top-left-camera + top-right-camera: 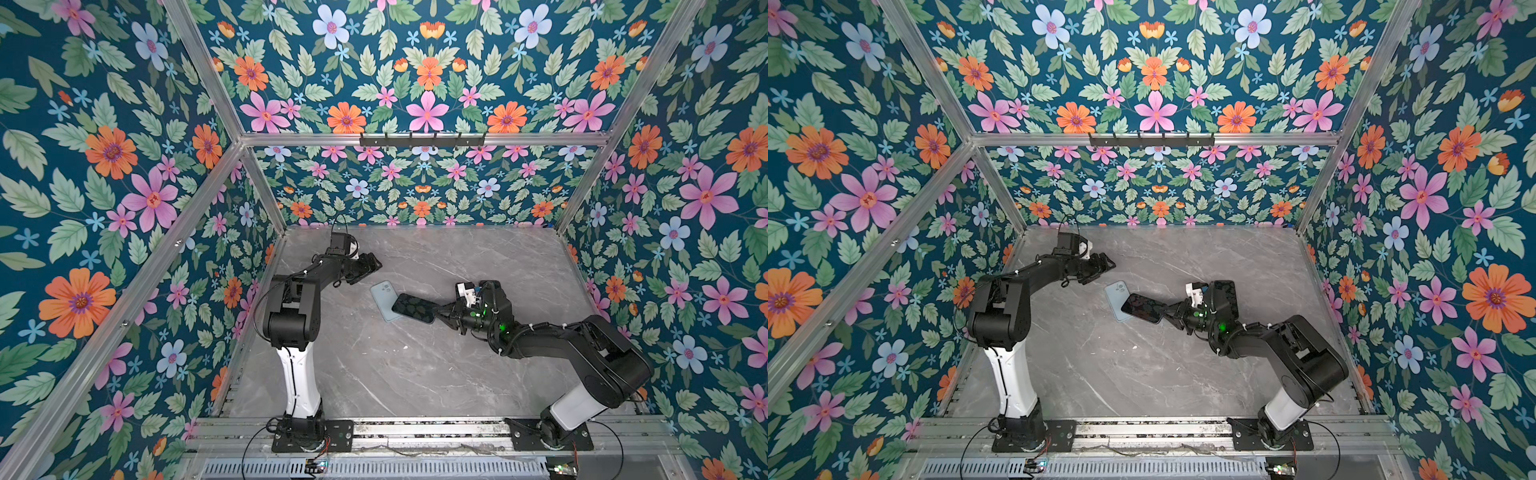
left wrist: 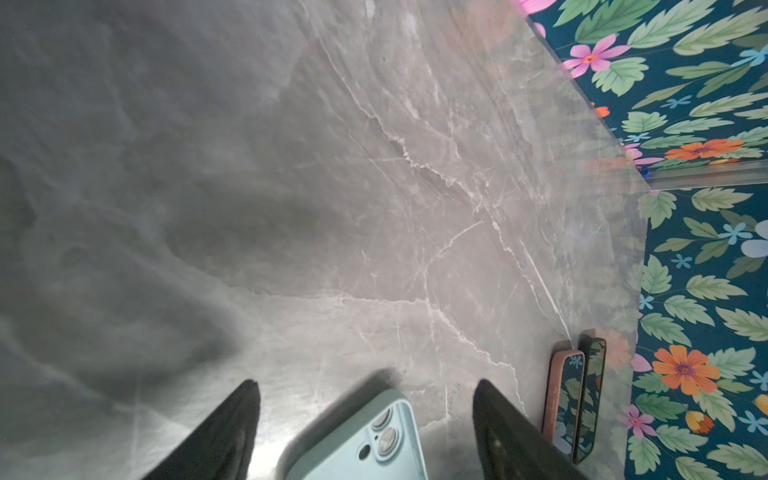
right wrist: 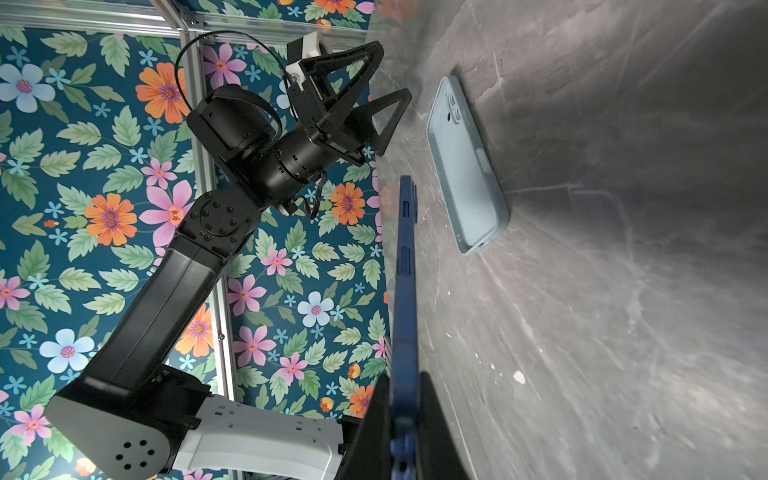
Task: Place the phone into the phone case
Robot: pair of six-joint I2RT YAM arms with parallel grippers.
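Right claw [image 1: 438, 311] clamps dark phone [image 1: 413, 308], my left claw [image 1: 372, 266] gapes empty. Grey marbled surface [image 1: 415, 374], floral walls [image 1: 415, 187]. Pale-blue phone case [image 1: 380, 297] flat, mid-surface.

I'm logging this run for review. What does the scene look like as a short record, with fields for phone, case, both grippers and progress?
phone: dark screen, blue edge, held above the table
phone case: light blue, lying flat on the table
right gripper: shut on the phone's end
left gripper: open, empty, near the phone case's camera end
progress: phone not yet in the phone case
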